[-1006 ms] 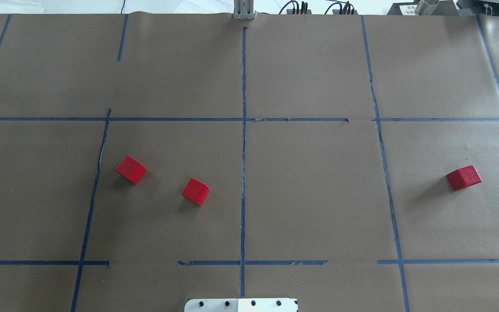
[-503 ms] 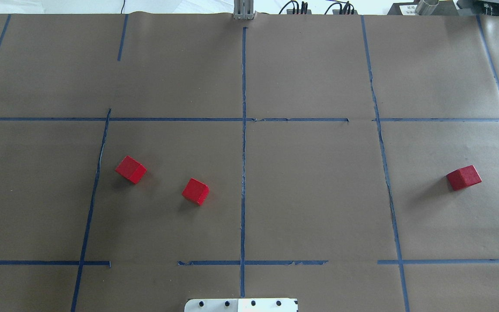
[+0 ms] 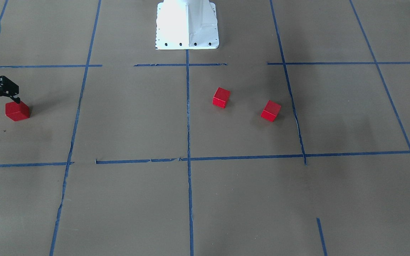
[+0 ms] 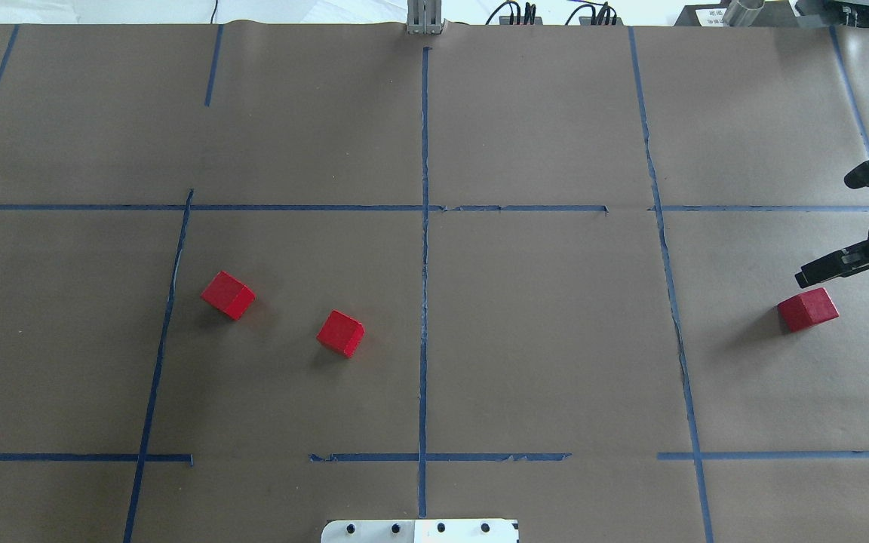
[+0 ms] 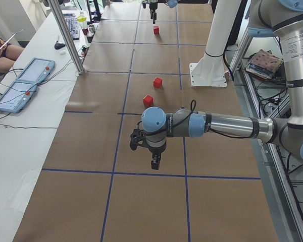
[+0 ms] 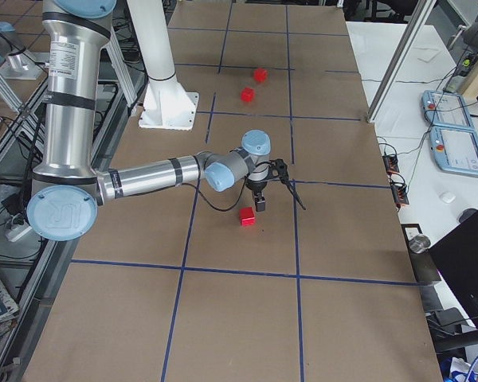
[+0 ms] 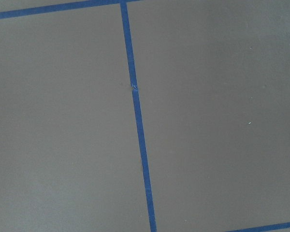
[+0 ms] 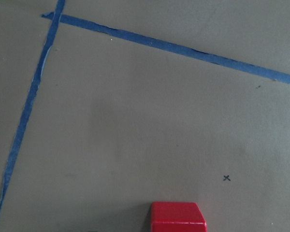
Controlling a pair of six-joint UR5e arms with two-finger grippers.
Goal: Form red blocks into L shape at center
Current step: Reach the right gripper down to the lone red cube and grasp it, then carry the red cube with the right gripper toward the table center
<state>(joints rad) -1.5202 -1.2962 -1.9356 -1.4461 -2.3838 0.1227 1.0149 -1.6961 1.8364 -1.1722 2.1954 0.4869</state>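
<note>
Brown-papered table, right pincer spread wide and empty beside red block near right edge, likely for carrying to center.

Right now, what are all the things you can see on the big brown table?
red blocks: 3, red, two apart in the robot-left half of the center, one in the cell right of it
brown paper: 1, brown, under everything
blue tape lines: many, blue, a grid
control tablets: 2, grey-blue, side table
white base: 1, white, robot's side
right gripper: 1, black, fingers open, close to the lone block
left gripper: 1, black, over bare paper
</note>
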